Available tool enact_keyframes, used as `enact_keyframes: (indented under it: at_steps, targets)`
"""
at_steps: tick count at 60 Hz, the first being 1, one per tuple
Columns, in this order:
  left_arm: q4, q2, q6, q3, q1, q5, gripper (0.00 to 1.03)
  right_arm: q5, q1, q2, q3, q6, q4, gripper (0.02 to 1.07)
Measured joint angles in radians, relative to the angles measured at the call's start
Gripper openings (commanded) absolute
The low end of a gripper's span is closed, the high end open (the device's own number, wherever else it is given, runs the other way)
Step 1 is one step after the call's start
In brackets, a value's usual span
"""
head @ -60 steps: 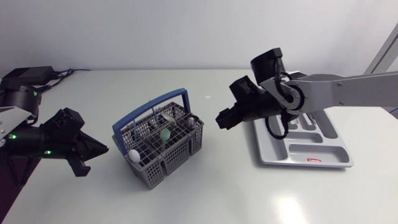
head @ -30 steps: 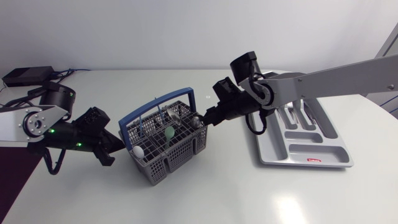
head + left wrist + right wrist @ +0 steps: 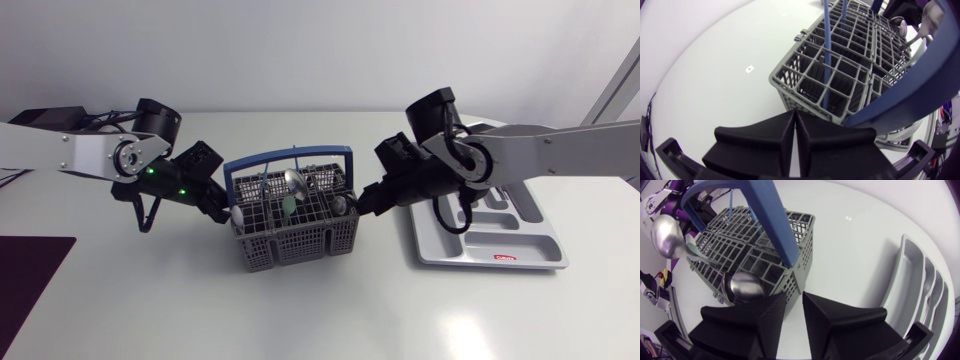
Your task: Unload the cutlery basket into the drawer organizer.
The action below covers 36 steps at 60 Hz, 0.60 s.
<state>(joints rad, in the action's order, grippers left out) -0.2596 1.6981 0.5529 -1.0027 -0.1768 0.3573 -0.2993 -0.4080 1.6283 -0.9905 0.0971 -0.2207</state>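
As it stands, basket (image 3: 300,240) lengthwise toward organizer (image 3: 530,238)

Grey plastic cutlery basket (image 3: 300,240) showing a matt lattice, its blue handle (image 3: 765,210) looking smooth and faintly glossy, metal spoon (image 3: 293,180) inside gleaming mirror-bright, pale grey plastic drawer organizer (image 3: 520,215) at the basket's three o'clock shining softly, white table (image 3: 330,310) lying smooth and matt, left gripper (image 3: 794,116) and right gripper (image 3: 794,299) wearing matt black.

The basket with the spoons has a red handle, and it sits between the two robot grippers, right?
Not quite. The cutlery basket does hold spoons and does sit between the left gripper and the right gripper, but its handle is blue, not red. The head view shows this.
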Motion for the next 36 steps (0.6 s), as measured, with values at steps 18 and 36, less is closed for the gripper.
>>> enact_keyframes:
  at_steps: [18,36]
  targets:
    - [0.012,0.029,-0.011,-0.027,-0.014,-0.003,0.23,0.041,0.004,-0.043,0.053,0.000,0.008,0.33]
    - [-0.071,-0.089,0.034,-0.027,0.107,0.027,0.55,0.058,0.004,-0.181,0.083,0.001,-0.009,1.00]
